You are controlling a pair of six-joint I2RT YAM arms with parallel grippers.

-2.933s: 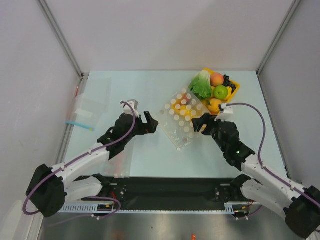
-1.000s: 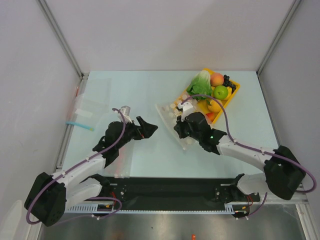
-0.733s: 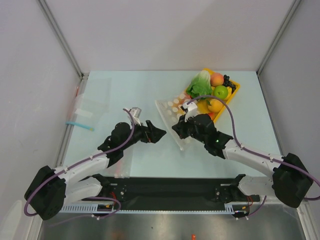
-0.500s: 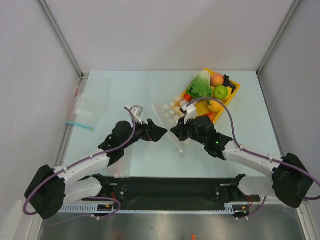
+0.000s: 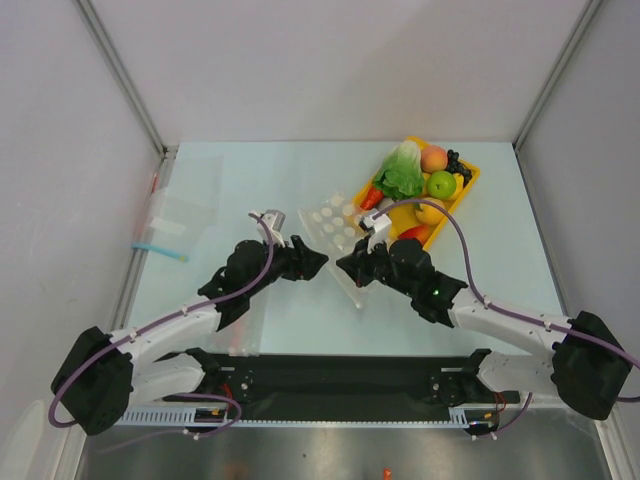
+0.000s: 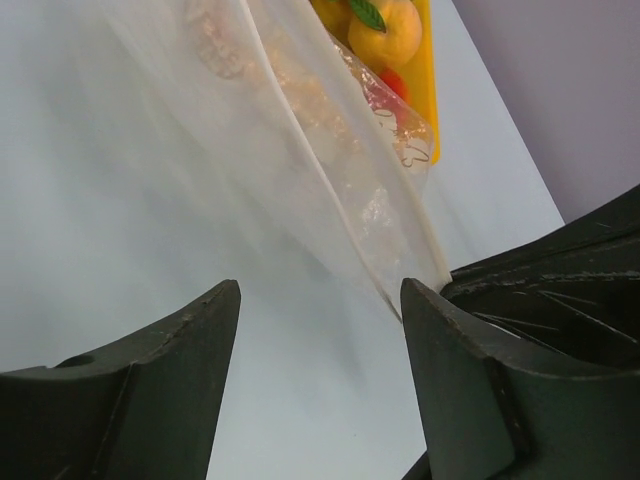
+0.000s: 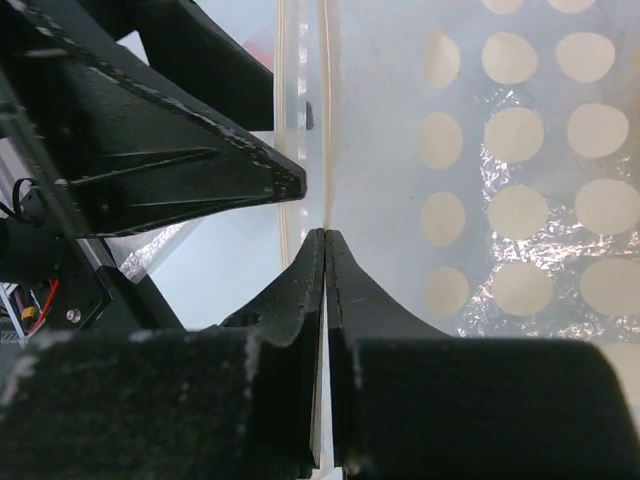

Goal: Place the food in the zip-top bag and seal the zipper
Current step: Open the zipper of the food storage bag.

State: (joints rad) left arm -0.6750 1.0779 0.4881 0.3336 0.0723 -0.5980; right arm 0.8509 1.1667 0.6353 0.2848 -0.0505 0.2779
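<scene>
Right gripper was clenched on the mouth edge of the clear soft-plastic zip-top bag with whitish dots; its two black fingers were pressed flat together over the thin pale zipper strip. In the overhead view this gripper sat partway along the bag's mouth edge; the bag ran from there across the pale green table toward the yellow plastic tray, and its gripped edge appeared raised off the surface.

Left gripper was released, jaws spread wide; the bag's edge hung in the gap between them, close against the right-hand finger; contact could not be confirmed. Overhead, the left gripper stood just beside the right one, tips facing.

The food lay in the tray: green-white leafy lettuce; orange-pink peach; green apple; yellow lemon-like fruit; a red-orange piece at the tray's near edge. Whether anything lay inside the bag could not be told.

A flat clear bag with a blue strip lay well apart at the table's left edge.
</scene>
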